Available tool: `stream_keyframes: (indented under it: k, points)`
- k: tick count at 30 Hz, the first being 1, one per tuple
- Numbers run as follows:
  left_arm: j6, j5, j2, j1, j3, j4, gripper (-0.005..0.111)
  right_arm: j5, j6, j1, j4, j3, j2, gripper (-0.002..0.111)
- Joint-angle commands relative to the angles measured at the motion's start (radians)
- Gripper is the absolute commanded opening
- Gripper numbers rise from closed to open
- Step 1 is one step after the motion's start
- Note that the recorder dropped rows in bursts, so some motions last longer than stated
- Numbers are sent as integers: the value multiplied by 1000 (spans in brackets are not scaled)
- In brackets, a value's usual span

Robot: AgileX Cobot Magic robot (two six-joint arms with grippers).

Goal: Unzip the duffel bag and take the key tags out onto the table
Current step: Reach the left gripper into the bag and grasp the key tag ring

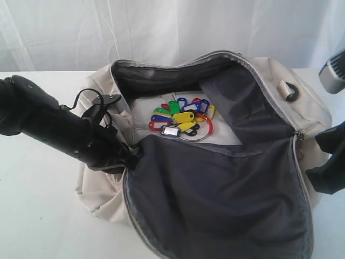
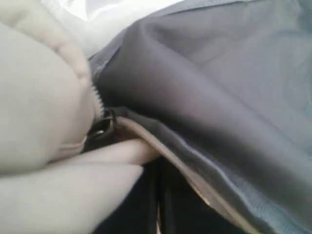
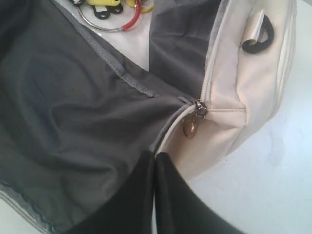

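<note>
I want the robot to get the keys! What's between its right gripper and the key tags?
Between the right gripper and the key tags lies only the grey lining, seen in the right wrist view.

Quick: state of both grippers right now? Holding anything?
Left gripper: closed at the duffel bag rim; can't tell if fabric is pinched.
Right gripper: closed, nothing visibly held, tips near the zipper pull.
</note>
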Motion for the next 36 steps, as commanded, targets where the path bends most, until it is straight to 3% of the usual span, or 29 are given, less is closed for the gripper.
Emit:
stream_keyframes:
  k: [1, 7, 9, 17, 23, 27, 30, 32, 34, 36]
  points:
    - [-216, 86, -53, -5, -7, 241, 0, -12, 5, 5, -10, 5, -5, 0]
    - [-520, 302, -177, 31, -9, 604, 0, -12, 9, 5, -10, 6, -5, 0]
    - [-580, 304, -242, 37, -11, 686, 0, -12, 14, 5, -10, 6, -5, 0]
    - [-619, 285, -349, 5, -228, 672, 0, -4, 36, 5, -10, 6, -5, 0]
    - [-585, 341, -176, -109, -523, 668, 0, 0, 77, 5, -22, 6, -5, 0]
    - [-490, 430, 130, -196, -796, 668, 0, 12, 89, 5, -33, 6, -5, 0]
    - [-391, 394, 277, -233, -859, 672, 1, 30, 125, 5, -77, 6, -5, 0]
    - [-299, 336, 329, -263, -859, 672, 12, 56, 168, 5, -119, 6, -7, 0]
    - [-305, 217, 360, -291, -859, 676, 34, 53, 170, 5, -124, 6, -24, 0]
    - [-367, 131, 380, -299, -859, 684, 44, 49, 170, 5, -128, 6, -39, 0]
